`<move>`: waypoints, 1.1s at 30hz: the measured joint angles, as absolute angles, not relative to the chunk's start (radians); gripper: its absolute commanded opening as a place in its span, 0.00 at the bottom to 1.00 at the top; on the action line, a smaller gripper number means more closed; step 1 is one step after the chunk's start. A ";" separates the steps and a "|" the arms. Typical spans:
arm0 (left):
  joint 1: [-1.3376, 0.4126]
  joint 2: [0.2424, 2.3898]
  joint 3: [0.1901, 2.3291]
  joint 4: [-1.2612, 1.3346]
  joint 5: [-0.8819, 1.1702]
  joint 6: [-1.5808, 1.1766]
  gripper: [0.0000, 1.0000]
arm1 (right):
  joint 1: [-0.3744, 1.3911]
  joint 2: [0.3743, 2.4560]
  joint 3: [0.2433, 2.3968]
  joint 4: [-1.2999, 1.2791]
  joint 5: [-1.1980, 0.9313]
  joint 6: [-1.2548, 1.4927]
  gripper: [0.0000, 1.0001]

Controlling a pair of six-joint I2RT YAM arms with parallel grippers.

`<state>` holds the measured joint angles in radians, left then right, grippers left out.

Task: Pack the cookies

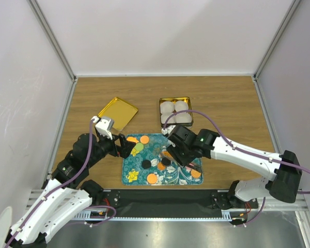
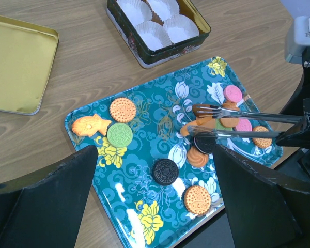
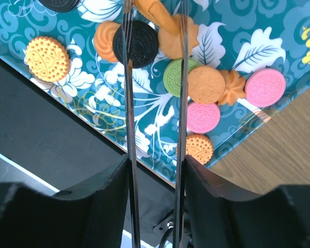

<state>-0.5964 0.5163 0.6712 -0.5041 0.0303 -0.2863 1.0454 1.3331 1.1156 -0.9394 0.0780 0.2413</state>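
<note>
A wooden table [image 1: 222, 98] sits evenly lit inside a booth of plain white walls [image 1: 165, 36], with silver metal struts [image 1: 52, 39] at the corners and a black strip [image 1: 165, 199] along its near edge.

You see a glossy teal tray [image 2: 160, 98], smooth enough to throw white glare off its printed surface. On the tray, the cookies [image 2: 119, 135] look matt and dry, with embossed, finely dimpled faces. Under the tray, the table [image 2: 82, 57] is matt brown wood grain. Over the tray, the tongs [image 2: 205, 109] are thin polished metal. Beyond the tray, a tin [image 2: 170, 53] holds pleated white paper cups [image 2: 155, 33]; the gold lid [image 2: 15, 62] is satin metal.
</note>
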 measured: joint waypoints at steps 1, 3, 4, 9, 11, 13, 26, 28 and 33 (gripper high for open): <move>-0.596 0.516 0.671 -0.504 0.030 -0.286 1.00 | 1.045 1.336 1.117 -0.938 0.077 0.242 0.46; -0.596 0.516 0.671 -0.504 0.030 -0.286 1.00 | 1.045 1.339 1.118 -0.933 0.077 0.242 0.42; -0.596 0.516 0.671 -0.504 0.030 -0.286 1.00 | 1.045 1.339 1.120 -0.933 0.077 0.242 0.41; -0.596 0.516 0.671 -0.504 0.030 -0.286 1.00 | 1.045 1.339 1.130 -0.933 0.073 0.241 0.26; -0.596 0.516 0.671 -0.504 0.030 -0.286 1.00 | 1.045 1.339 1.135 -0.933 0.071 0.245 0.23; -0.596 0.514 0.671 -0.504 0.030 -0.286 1.00 | 1.045 1.339 1.139 -0.934 0.072 0.247 0.20; -0.596 0.505 0.671 -0.504 0.030 -0.286 1.00 | 0.853 1.292 1.261 -0.931 0.036 0.263 0.11; -0.596 0.503 0.671 -0.504 0.030 -0.286 1.00 | 0.789 1.293 1.307 -0.913 0.026 0.263 0.11; -0.597 0.504 0.671 -0.504 0.030 -0.286 1.00 | 0.642 1.362 1.407 -0.827 0.021 0.269 0.11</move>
<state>-0.5968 0.5037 0.6712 -0.5041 0.0299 -0.2863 0.6418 1.3621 1.4067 -0.8268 0.0212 0.2691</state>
